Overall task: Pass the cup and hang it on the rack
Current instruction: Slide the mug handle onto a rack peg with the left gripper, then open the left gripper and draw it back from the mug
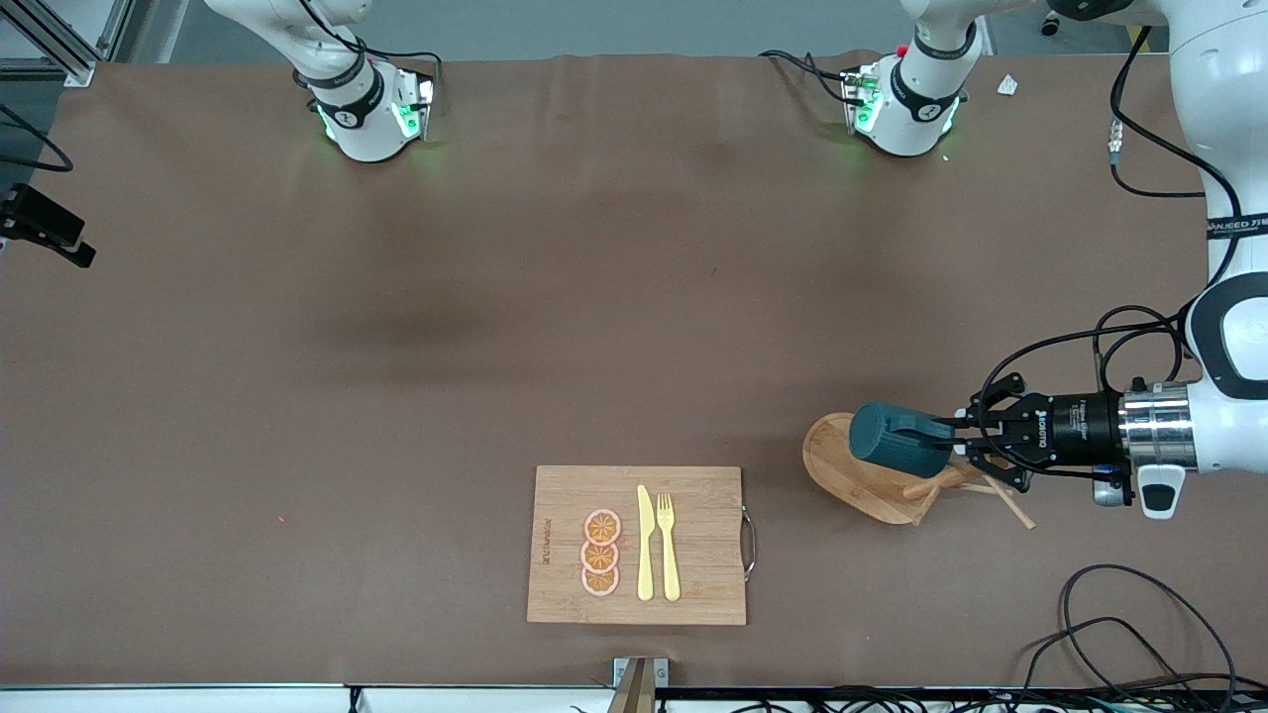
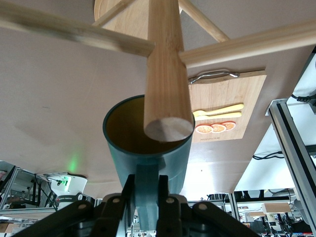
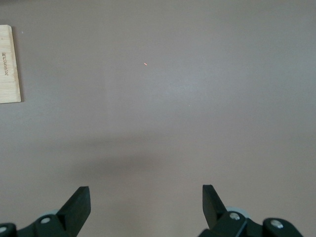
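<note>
The dark teal cup (image 1: pixel 897 439) lies on its side in the air over the wooden rack (image 1: pixel 842 467), near the left arm's end of the table. My left gripper (image 1: pixel 943 428) is shut on the cup's handle. In the left wrist view the cup (image 2: pixel 174 163) shows its yellow inside, and my left gripper (image 2: pixel 146 190) clamps the handle. The rack's post (image 2: pixel 165 74) ends right at the cup's mouth, with pegs spreading beside it. I cannot tell if they touch. My right gripper (image 3: pixel 146 197) is open and empty above bare table.
A bamboo cutting board (image 1: pixel 634 545) with orange slices, a yellow knife and a fork lies near the front camera; it also shows in the left wrist view (image 2: pixel 232 94), and its corner shows in the right wrist view (image 3: pixel 7 64). Cables lie by the left arm's end.
</note>
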Tool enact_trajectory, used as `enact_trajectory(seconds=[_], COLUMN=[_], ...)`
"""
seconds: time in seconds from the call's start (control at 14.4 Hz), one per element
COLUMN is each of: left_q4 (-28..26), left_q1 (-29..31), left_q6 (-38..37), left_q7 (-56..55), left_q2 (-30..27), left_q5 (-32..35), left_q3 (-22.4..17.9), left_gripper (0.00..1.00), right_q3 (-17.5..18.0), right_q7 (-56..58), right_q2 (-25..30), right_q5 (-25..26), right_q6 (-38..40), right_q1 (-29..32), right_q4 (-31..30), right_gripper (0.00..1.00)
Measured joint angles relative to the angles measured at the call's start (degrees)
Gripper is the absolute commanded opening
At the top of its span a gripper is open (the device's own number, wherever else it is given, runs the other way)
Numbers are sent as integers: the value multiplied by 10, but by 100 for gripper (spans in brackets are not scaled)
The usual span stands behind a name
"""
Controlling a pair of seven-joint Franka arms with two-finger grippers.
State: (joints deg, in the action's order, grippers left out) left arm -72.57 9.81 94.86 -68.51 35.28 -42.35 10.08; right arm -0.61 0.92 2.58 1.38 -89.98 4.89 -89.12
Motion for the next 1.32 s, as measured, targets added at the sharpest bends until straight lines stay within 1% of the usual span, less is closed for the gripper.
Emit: enact_trajectory(seconds=[0.42,0.83,0.97,1.04,1.11,1.18,1.32], left_q4=[0,0,0,0,0,0,0], left_q1=[11,18,18,18,18,18,18], left_q6=[2,29,34,35,36,37,44], left_q7=[0,0,0,0,0,0,0], left_q2=[4,15,15,16,17,19,22], left_q5=[0,0,0,0,0,0,0], left_q3=[-3,-4,-4,-4,-4,-4,-3], left_gripper=[0,0,2,5,10,20,74], right_q3=[0,0,0,0,0,0,0], right_q7=[0,0,0,0,0,0,0], right_q2=[0,0,0,0,0,0,0], right_q5=[0,0,0,0,0,0,0], right_q6=[0,0,0,0,0,0,0], right_q1=[0,0,0,0,0,0,0], right_q4=[0,0,0,0,0,0,0], right_gripper=[100,100,100,100,100,100,100])
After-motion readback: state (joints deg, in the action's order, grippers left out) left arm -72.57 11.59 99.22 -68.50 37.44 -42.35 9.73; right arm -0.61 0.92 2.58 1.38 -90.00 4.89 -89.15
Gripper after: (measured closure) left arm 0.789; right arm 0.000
